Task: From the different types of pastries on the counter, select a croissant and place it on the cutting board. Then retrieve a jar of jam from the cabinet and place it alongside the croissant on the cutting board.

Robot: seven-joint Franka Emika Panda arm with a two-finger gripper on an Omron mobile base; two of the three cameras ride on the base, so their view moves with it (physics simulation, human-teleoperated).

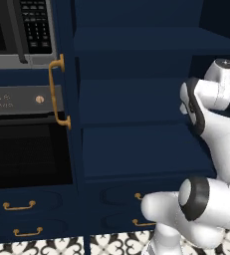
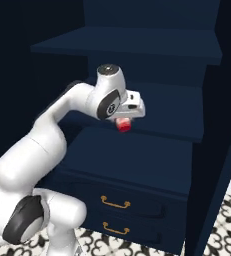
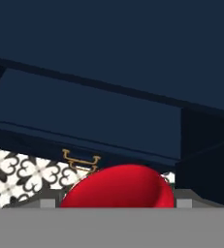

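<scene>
The cabinet [image 2: 137, 155] with its shelves and drawers is deep navy blue, and the drawer handles [image 2: 115, 202] and the tall door handle [image 1: 57, 92] are brass gold. The floor [image 3: 16, 177] is tiled in a black-and-white floral pattern, while the arm [image 2: 52, 130] is white with dark grey joints. The jam jar [image 3: 118, 188] under the tool [image 2: 124, 125] is bright red, and the microwave [image 1: 17, 35] is black with a grey frame.
</scene>
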